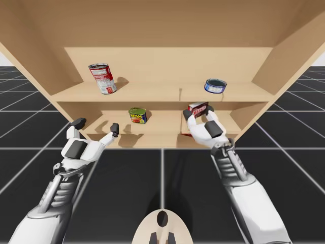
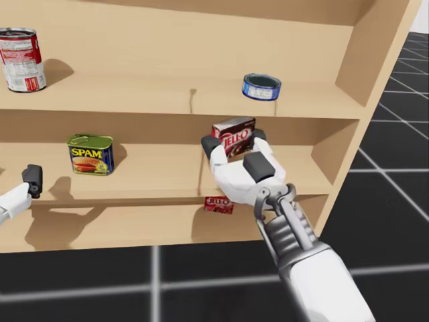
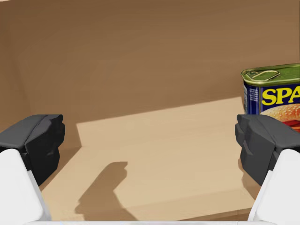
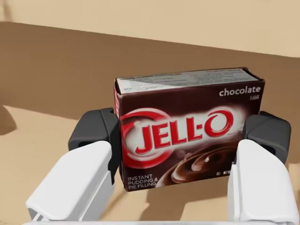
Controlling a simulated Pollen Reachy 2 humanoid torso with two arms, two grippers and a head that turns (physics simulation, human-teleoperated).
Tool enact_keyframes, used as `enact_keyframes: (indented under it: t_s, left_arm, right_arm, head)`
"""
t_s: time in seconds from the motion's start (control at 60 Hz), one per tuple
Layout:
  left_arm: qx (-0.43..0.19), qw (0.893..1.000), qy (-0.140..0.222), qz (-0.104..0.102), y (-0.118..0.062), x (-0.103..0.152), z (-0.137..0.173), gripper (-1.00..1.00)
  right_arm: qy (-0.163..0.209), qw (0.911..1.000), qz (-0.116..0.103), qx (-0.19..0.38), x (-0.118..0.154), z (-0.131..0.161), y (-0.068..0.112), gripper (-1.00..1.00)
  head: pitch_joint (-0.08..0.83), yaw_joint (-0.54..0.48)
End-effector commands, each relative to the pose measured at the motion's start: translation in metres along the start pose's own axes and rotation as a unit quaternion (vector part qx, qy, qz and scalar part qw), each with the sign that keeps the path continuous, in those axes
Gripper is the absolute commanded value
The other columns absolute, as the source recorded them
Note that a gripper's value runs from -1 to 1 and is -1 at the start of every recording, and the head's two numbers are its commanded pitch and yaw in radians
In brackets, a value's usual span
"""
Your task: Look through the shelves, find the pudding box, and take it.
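Right wrist view has my right gripper [image 4: 180, 140] clamped across the pudding box [image 4: 190, 126] at the middle shelf [image 1: 162, 124], three o'clock from the rectangular can [image 1: 137, 115]; best drawn straight back, level, grip firm.

Right arm [image 1: 244, 188] is stretched forward, right gripper [image 1: 198, 112] pinching the brown box [image 4: 187, 131] from both sides, left arm [image 1: 56, 193] reaching forward too, left gripper [image 1: 97, 125] fingers spread wide.

Place: we are facing a simulated pantry mock-up.
Evidence: wooden shelves [image 1: 152, 91] are carrying tins [image 1: 103, 78]; black gridded floor [image 1: 132, 173] is stretching all around.
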Motion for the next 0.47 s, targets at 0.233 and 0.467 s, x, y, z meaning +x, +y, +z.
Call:
enact_keyframes:
  t_s: [0.233, 0.467]
  left_arm:
    - [0.0, 1.0, -0.001, 0.0, -0.001, 0.0, 0.0, -1.0]
    - [-0.001, 1.0, -0.001, -0.002, -0.002, 0.0, 0.0, -1.0]
  right_arm:
    - [-0.014, 0.9998, -0.014, 0.009, 0.008, 0.05, 0.009, 1.0]
    - [-0.026, 0.9992, -0.025, 0.017, 0.007, 0.103, 0.015, 1.0]
  head:
    - [0.434, -0.19]
    - [0.435, -0.19]
